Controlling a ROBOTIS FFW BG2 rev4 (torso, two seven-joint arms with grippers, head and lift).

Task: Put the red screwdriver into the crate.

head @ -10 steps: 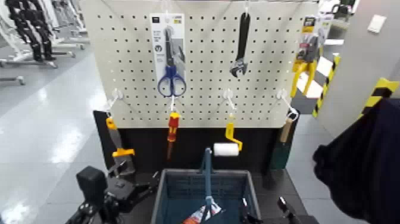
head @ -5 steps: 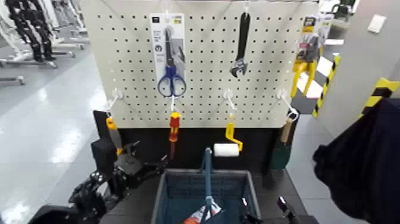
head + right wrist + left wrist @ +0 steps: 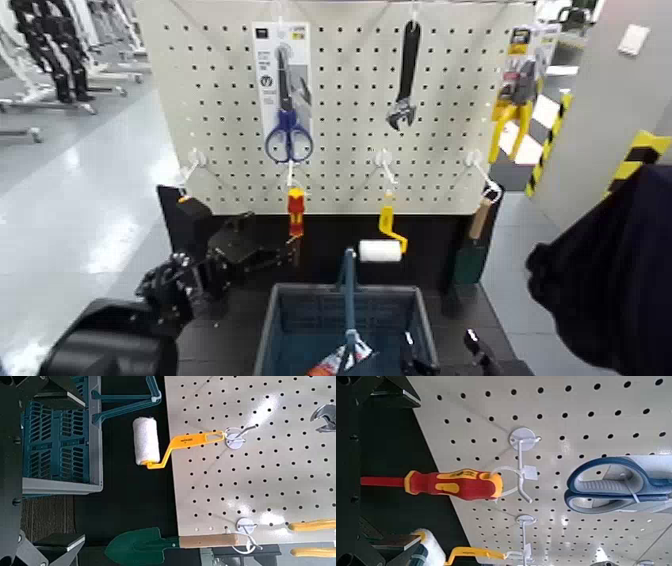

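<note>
The red screwdriver (image 3: 294, 213) hangs shaft down from a white hook on the pegboard (image 3: 340, 170). In the left wrist view the screwdriver (image 3: 455, 483) lies straight ahead, in line with the gap between the two dark fingers. My left gripper (image 3: 284, 256) is open, raised in front of the board just below the screwdriver, near its shaft; I cannot tell if it touches. The blue-grey crate (image 3: 300, 305) with its tall blue handle stands below, at the front centre. My right gripper (image 3: 445, 362) is open and low beside the crate (image 3: 55, 443).
On the board hang packaged scissors (image 3: 285, 100), a wrench (image 3: 404, 85), yellow pliers (image 3: 514, 95), a yellow-handled paint roller (image 3: 384, 243) and a green trowel (image 3: 470, 245). A packet (image 3: 340, 358) lies in the crate. A dark-clothed figure (image 3: 610, 280) is at the right.
My left arm has risen from the lower left and moved right toward the screwdriver, now covering the orange-handled brush. The right arm has not moved; the screwdriver has swung slightly to the right.
</note>
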